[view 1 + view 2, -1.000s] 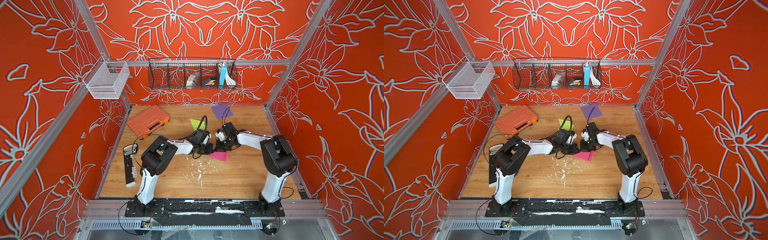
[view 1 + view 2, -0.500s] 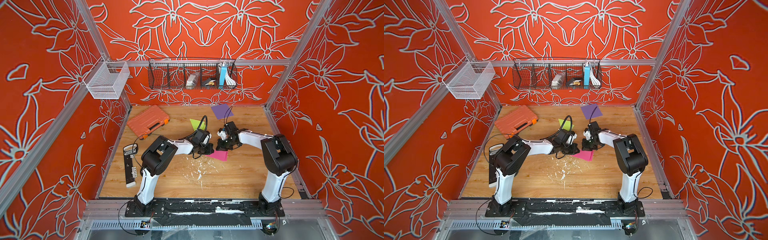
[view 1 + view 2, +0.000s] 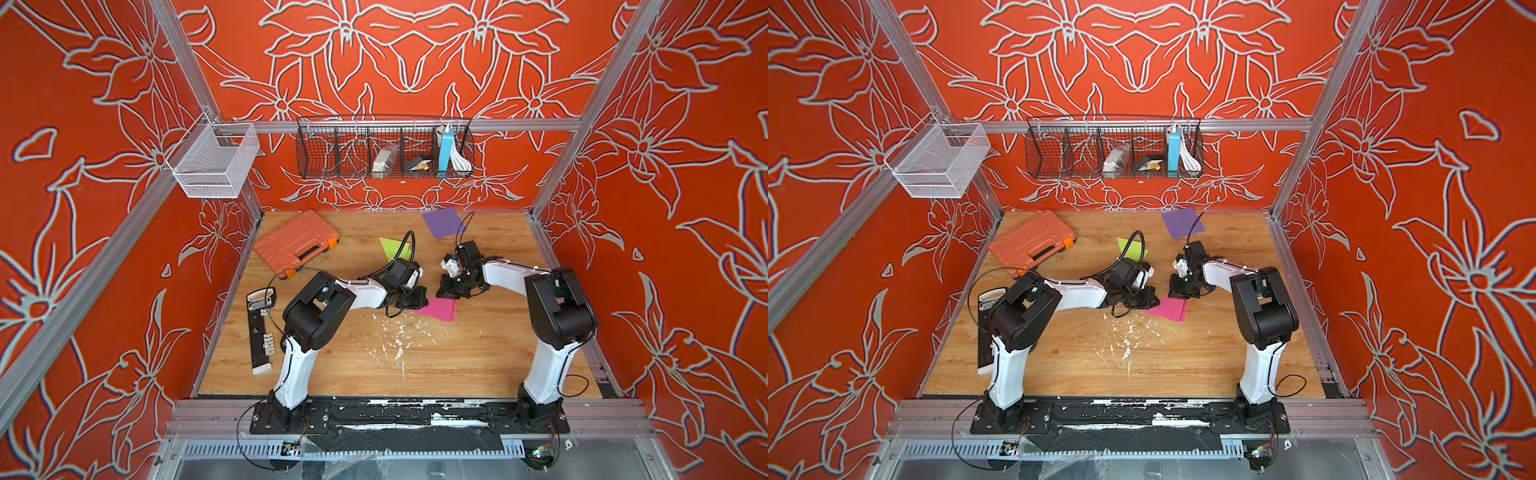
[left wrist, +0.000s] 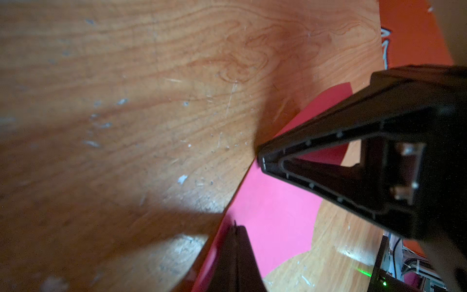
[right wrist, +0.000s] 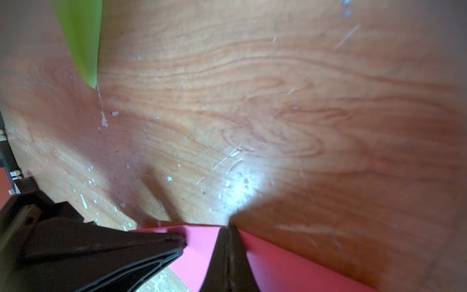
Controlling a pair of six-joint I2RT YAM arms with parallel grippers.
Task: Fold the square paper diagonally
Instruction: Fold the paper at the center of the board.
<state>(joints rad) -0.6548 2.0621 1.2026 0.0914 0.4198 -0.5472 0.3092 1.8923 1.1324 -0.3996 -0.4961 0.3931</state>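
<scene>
Pressing the clenched, empty left tool (image 3: 420,296) and right tool (image 3: 444,291) onto the far edge of the pink square paper (image 3: 439,310) mid desk (image 3: 478,357), apparently creasing a fold already laid over, flattening and release remaining.

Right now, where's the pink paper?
In a top view the pink paper lies mid-table, its far edge touched by the left claw and right claw.

The left gripper (image 3: 419,297) and right gripper (image 3: 445,291) both touch the pink paper's (image 3: 439,310) far side.
</scene>
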